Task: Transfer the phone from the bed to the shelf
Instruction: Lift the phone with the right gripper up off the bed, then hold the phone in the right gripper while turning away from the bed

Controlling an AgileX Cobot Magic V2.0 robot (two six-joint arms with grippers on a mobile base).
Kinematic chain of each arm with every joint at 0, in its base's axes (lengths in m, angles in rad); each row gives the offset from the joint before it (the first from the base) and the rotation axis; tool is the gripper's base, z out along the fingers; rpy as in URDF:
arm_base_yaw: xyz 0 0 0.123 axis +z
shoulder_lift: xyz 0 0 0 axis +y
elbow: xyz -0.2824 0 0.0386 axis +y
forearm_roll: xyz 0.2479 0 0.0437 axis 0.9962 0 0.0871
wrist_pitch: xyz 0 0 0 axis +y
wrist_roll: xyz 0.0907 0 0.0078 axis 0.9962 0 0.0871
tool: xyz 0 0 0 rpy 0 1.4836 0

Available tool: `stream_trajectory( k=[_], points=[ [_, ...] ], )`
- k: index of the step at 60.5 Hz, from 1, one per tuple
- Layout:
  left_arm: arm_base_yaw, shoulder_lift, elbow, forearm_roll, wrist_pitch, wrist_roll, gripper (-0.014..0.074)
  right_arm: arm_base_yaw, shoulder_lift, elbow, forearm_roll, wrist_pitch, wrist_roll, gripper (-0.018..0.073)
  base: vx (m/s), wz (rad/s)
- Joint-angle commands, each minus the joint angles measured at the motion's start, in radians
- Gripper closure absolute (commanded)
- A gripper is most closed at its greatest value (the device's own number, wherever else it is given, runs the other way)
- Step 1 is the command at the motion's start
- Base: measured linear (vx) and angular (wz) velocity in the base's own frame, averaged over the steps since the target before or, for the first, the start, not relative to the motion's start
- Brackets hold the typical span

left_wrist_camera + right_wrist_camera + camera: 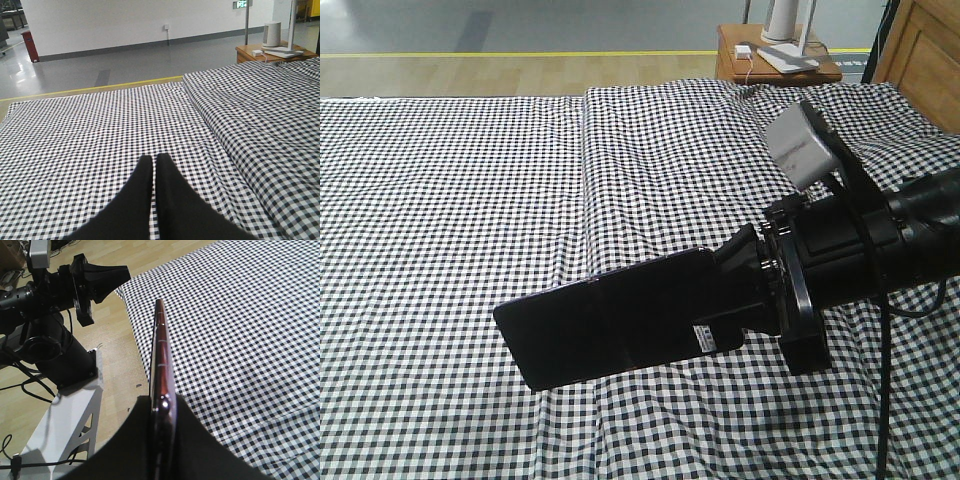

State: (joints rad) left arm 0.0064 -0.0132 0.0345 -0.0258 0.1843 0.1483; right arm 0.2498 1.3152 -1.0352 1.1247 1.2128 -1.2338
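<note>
At the far right corner of the black-and-white checked bed [450,200] stands a small brown wooden bedside table [732,62]. A flat white thing [788,55] lies on it, and the left wrist view shows a round white can-shaped thing [272,34] there too. A long fold in the sheet [585,200] runs from the far edge of the bed to the near edge. Nothing lies on the sheet around it.

The thin black shiny phone [610,330] is up in the air over the right half of the bed, near its near edge, not touching the sheet. The black right claw [732,290] is squeezed tight on one short end of it. A small white sticker [705,335] sits near that end. From the right wrist the phone shows as a thin pinkish strip.

The black left claw [153,165] hangs over the sheet with its two fingers pressed together and holds nothing.
</note>
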Motion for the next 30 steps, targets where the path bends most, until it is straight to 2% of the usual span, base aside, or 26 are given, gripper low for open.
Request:
stream_trajectory(
  k=[1, 30],
  points=[
    [-0.006, -0.011, -0.022, -0.009, -0.073, -0.006, 0.0595, 0.002, -0.032, -0.026, 0.091, 0.074, -0.001, 0.0561, 0.0, 0.0],
    [-0.006, -0.011, -0.022, -0.009, -0.073, -0.006, 0.0595, 0.002, -0.032, -0.026, 0.093, 0.074, -0.001, 0.0561, 0.0, 0.0]
  ],
)
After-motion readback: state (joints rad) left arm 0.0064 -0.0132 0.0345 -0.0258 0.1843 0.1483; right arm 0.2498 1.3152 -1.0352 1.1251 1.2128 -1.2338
